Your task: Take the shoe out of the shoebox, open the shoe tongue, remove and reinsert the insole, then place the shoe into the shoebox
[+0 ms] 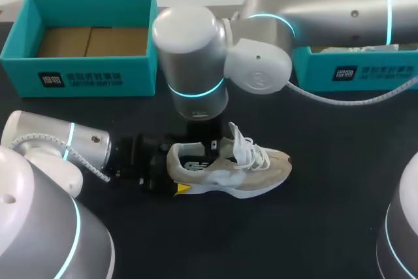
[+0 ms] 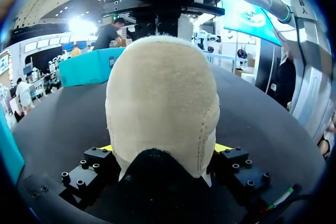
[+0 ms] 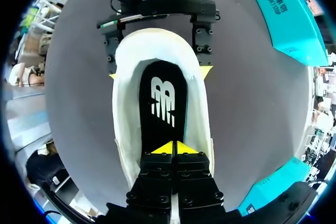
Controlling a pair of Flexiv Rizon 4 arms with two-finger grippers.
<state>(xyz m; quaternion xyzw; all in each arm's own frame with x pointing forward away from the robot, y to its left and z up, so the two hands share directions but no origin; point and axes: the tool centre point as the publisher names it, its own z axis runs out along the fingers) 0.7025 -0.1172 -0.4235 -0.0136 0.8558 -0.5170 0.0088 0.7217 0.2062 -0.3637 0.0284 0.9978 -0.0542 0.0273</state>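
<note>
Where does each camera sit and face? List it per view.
Head view: above and behind, looking down on the black table; left arm and right arm show.
Left wrist view: on the left wrist, facing the beige lace-up sneaker heel-on, clamped by the left gripper.
Right wrist view: on the right wrist, looking down into the sneaker at its black insole; right gripper, tips together.
Shared: all show the sneaker; the right wrist view shows the left gripper too.

One shoe, two teal shoeboxes, one insole.
</note>
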